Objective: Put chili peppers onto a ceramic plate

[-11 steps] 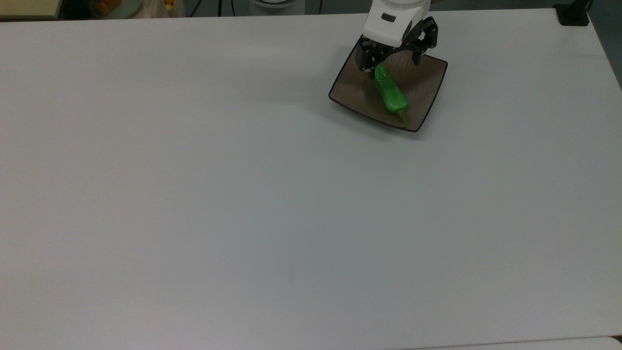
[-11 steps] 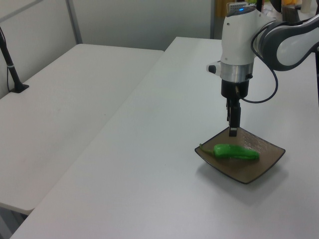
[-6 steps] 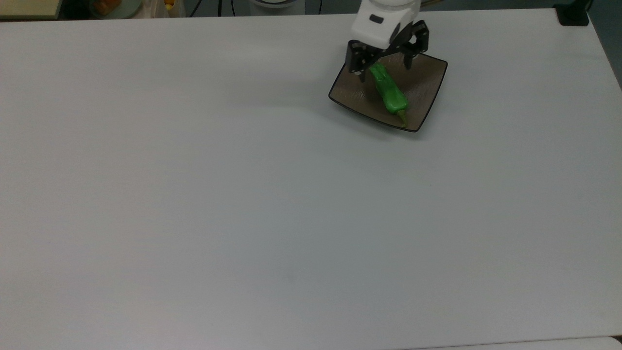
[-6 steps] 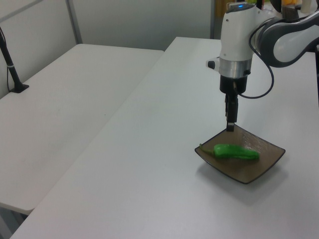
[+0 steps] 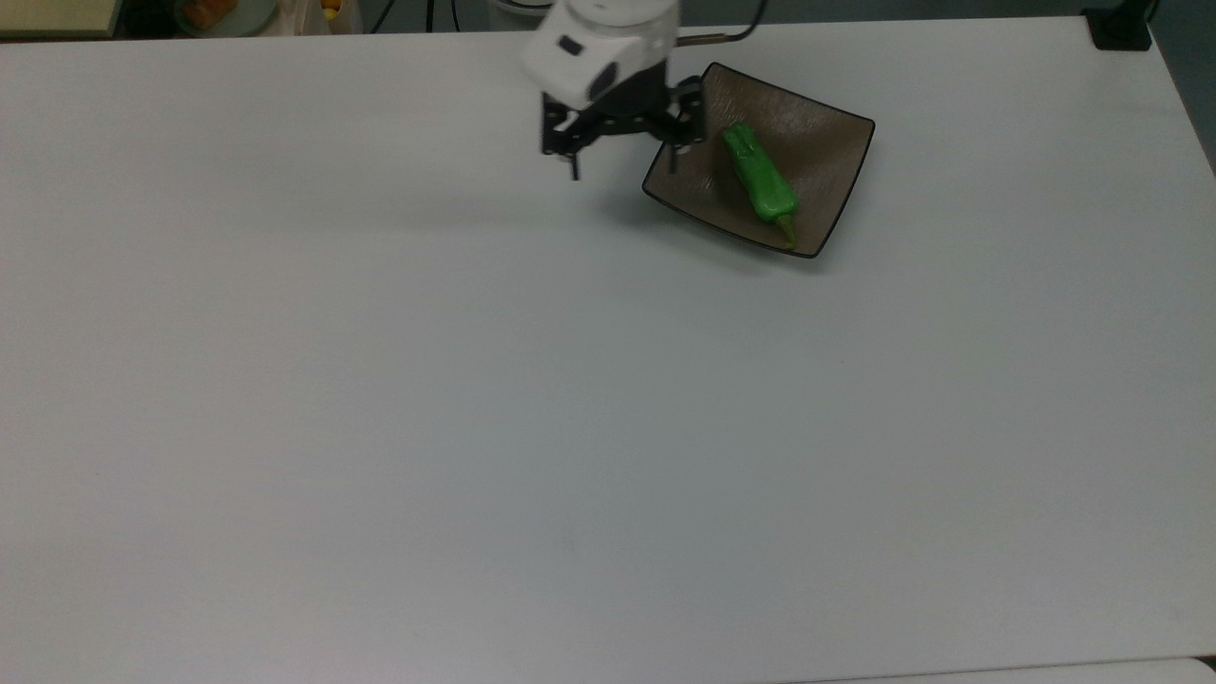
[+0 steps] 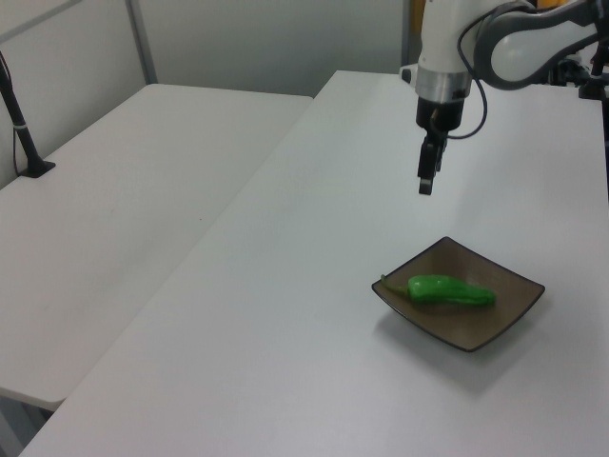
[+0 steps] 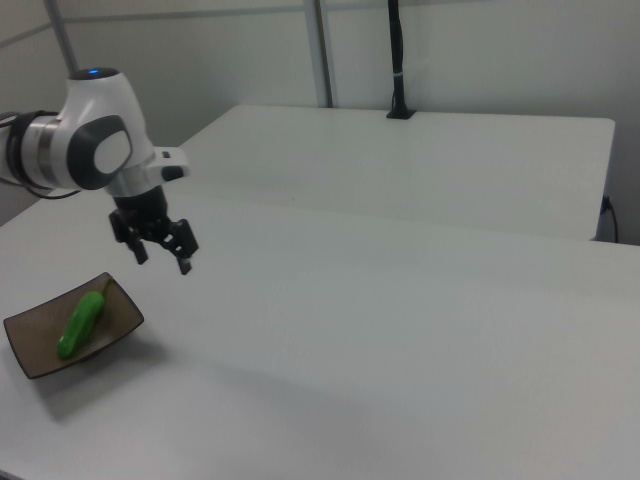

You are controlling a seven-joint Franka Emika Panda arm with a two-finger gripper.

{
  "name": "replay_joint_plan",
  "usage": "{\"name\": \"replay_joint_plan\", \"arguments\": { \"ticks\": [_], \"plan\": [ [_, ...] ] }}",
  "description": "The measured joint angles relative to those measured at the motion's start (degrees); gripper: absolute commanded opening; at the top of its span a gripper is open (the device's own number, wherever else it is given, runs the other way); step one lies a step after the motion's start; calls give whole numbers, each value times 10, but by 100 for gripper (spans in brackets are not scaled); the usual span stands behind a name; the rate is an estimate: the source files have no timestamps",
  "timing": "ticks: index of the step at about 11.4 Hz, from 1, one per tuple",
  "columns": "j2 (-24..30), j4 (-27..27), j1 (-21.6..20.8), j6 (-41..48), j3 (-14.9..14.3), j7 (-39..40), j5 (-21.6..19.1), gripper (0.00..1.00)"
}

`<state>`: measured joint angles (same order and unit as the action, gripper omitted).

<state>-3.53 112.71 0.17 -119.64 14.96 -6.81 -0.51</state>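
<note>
the gripper [image 5: 622, 160] [image 6: 422, 181] [image 7: 160, 254] hangs above the worktop [image 5: 475, 380], fingers spread apart and empty, just off the ceramic plate [image 5: 825, 142] [image 6: 509, 314] [image 7: 30, 340] on the top view's left. the chili pepper [image 5: 760, 180] [image 6: 451, 290] [image 7: 81, 323] lies diagonally on the plate.

The white Franka arm with grey joints [image 7: 85, 150] reaches in from the right view's left, wrist pointing down. Its black two-finger gripper [image 5: 622, 163] hangs in the air, fingers spread apart, holding nothing.
</note>
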Motion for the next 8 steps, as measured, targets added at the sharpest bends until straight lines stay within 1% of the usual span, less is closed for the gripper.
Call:
{"name": "replay_joint_plan", "arguments": {
  "ticks": [1, 2, 4, 5, 8],
  "plan": [
    [3, -3, -9, 9, -30, 6, 1, 100],
    [6, -11, -14, 27, -52, 8, 1, 100],
    [16, -27, -18, 69, -83, 9, 1, 100],
    [22, -31, -18, 83, -90, 11, 1, 100],
    [33, -32, -19, 101, -96, 20, 1, 100]
  ]
}}
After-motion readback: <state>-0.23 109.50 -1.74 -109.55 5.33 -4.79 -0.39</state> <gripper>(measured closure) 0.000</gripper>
